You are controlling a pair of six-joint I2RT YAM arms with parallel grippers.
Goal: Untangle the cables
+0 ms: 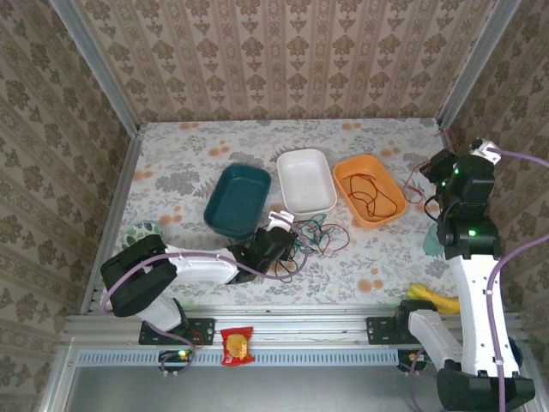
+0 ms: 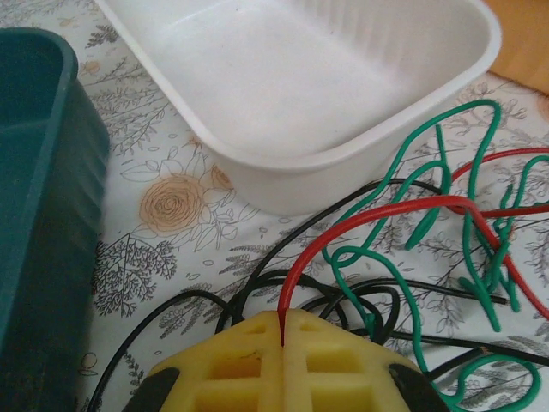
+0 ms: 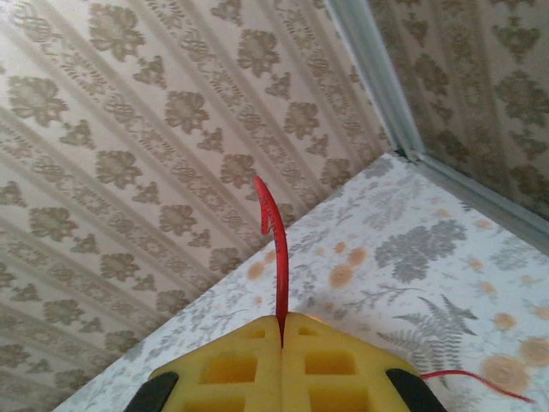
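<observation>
The cables (image 1: 316,234) lie as one red, green and black tangle on the flowered table in front of the white tray. My left gripper (image 1: 287,228) sits at the tangle's left edge. In the left wrist view it (image 2: 283,324) is shut on a red cable (image 2: 377,212) that arches over green (image 2: 467,105) and black (image 2: 257,278) strands. My right gripper (image 1: 436,168) is raised at the far right, near the wall. In its wrist view it (image 3: 281,324) is shut on another red cable (image 3: 280,249), whose end sticks up. More red cable (image 1: 371,194) is coiled in the orange tray.
A teal tray (image 1: 238,199), a white tray (image 1: 306,178) and an orange tray (image 1: 341,174) stand in a row behind the tangle. A yellow object (image 1: 433,299) lies near the right arm's base, and a red snack bag (image 1: 236,345) on the front rail. Patterned walls enclose the table.
</observation>
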